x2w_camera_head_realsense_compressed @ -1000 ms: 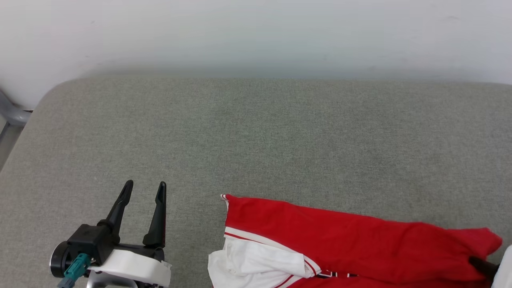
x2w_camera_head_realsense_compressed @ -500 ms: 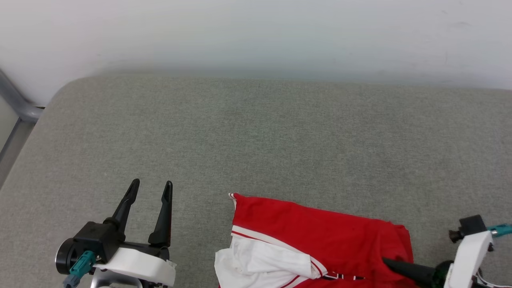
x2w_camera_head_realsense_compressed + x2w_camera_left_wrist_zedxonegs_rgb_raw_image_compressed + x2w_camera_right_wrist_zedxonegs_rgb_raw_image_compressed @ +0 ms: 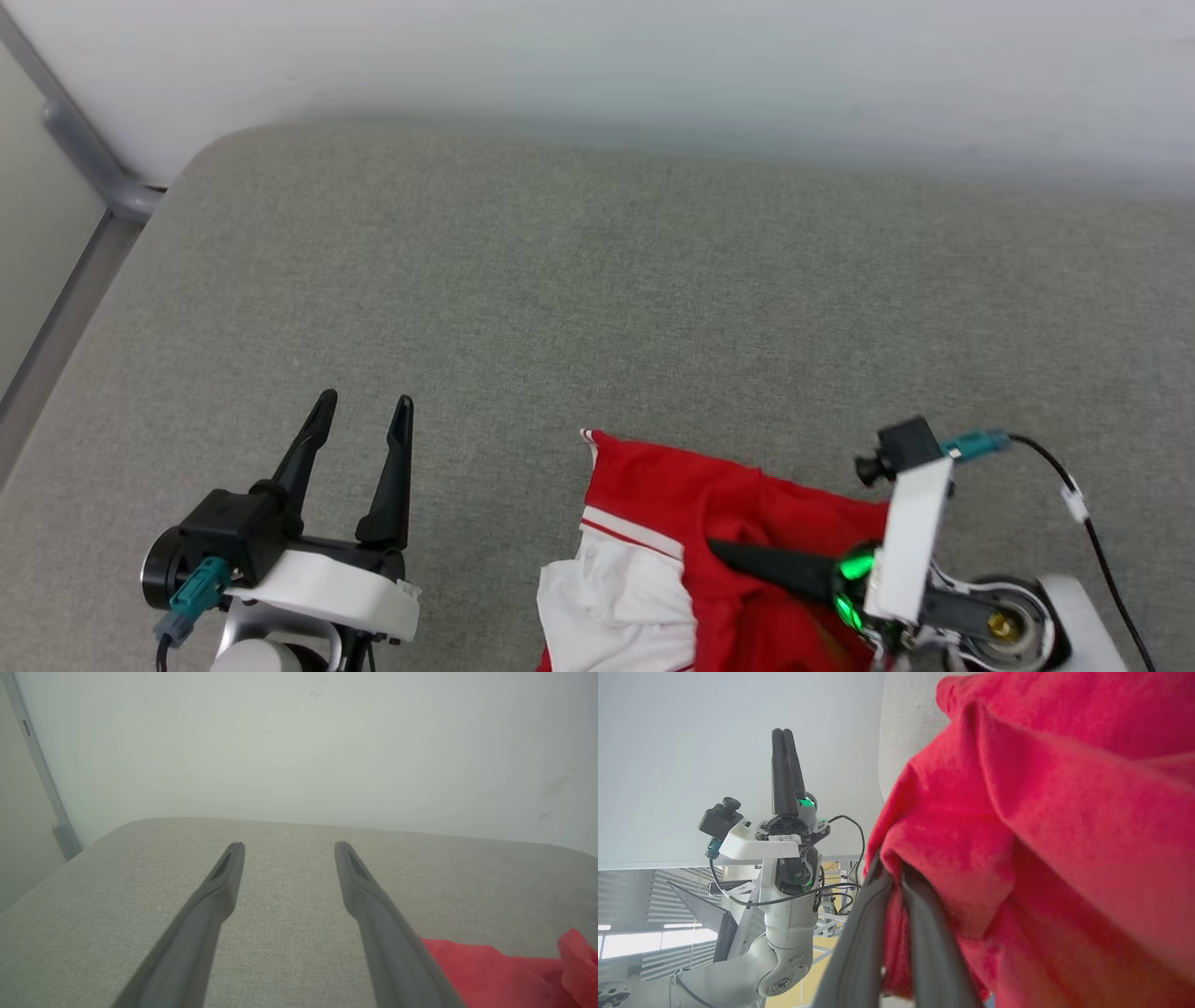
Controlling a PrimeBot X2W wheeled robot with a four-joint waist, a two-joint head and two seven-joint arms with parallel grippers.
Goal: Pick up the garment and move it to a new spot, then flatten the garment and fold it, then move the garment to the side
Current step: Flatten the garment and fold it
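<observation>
The right tool (image 3: 721, 551) is clamped on a red fold of the garment (image 3: 667, 481), bunched at the near edge of the grey cushion (image 3: 560, 280), likely to carry it. The left tool (image 3: 364, 403), fingers apart, hovers empty nearby.

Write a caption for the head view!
Right tool pinches the red garment on the grey pad; left tool hovers open beside it.

We lose part of the garment (image 3: 747, 504) past the head view's bottom edge; in the right wrist view red folds hide the tips of the right end effector (image 3: 893, 872).
</observation>
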